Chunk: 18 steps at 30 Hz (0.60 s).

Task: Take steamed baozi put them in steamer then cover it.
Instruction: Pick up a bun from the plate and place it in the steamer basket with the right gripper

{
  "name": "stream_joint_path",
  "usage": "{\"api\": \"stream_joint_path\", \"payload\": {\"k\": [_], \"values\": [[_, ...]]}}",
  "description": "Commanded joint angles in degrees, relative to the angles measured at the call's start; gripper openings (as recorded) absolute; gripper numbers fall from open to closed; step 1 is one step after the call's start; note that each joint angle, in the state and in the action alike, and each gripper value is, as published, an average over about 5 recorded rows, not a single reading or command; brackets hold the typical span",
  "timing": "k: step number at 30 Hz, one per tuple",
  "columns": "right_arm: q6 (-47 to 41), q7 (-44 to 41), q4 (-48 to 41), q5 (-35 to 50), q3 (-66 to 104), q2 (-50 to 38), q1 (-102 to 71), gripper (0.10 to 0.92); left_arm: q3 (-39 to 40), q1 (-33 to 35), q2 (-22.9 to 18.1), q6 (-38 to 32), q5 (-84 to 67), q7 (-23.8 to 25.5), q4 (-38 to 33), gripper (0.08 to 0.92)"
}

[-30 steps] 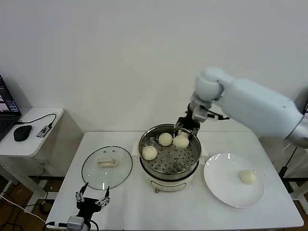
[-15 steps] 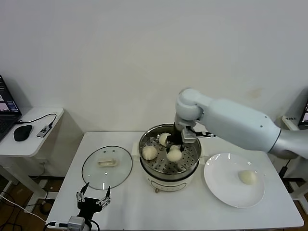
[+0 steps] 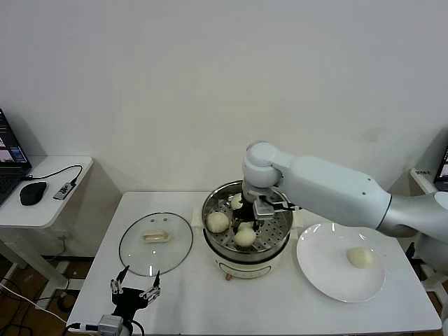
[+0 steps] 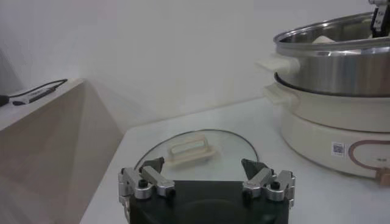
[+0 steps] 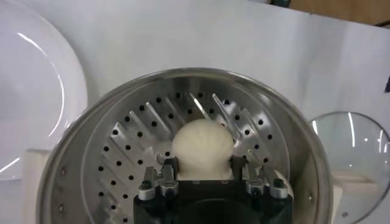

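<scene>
The right gripper [image 5: 202,178] clasps a bun [image 5: 203,148] over the steamer [image 3: 246,241] tray, as its wrist view shows; the left gripper [image 4: 206,181] waits, fingers spread.

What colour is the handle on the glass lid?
Cream-white. The handle sits at the centre of the clear glass lid, and it shows best in the left wrist view.

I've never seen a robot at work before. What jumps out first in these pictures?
The big white right arm reaches into the shiny steamer mid-table, its right pincer closed around a cream-white baozi over the perforated tray. One more bun waits on the white plate to the steamer's right. The glass cover lies flat to its left, with the left pincer open and idle near the table's front edge.
</scene>
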Motion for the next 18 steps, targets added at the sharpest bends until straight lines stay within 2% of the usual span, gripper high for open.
{"api": "stream_joint_path", "payload": {"k": [1, 6, 14, 18], "values": [[-2.1, 0.0, 0.4, 1.8, -0.8, 0.3, -0.6, 0.543, 0.0, 0.0, 0.1, 0.0, 0.0, 0.0, 0.1, 0.823], [-4.1, 0.7, 0.6, 2.1, 0.1, -0.6, -0.3, 0.575, -0.1, -0.1, 0.2, 0.0, -0.1, 0.1, 0.1, 0.823], [-8.7, 0.5, 0.1, 4.1, 4.6, -4.6, 3.5, 0.785, -0.1, -0.4, 0.2, 0.1, -0.1, 0.2, 0.4, 0.823], [-13.8, 0.6, -0.6, 8.3, 5.8, -9.2, 7.0, 0.819, 0.1, -0.7, 0.3, 0.2, -0.1, 0.3, 0.4, 0.823]]}}
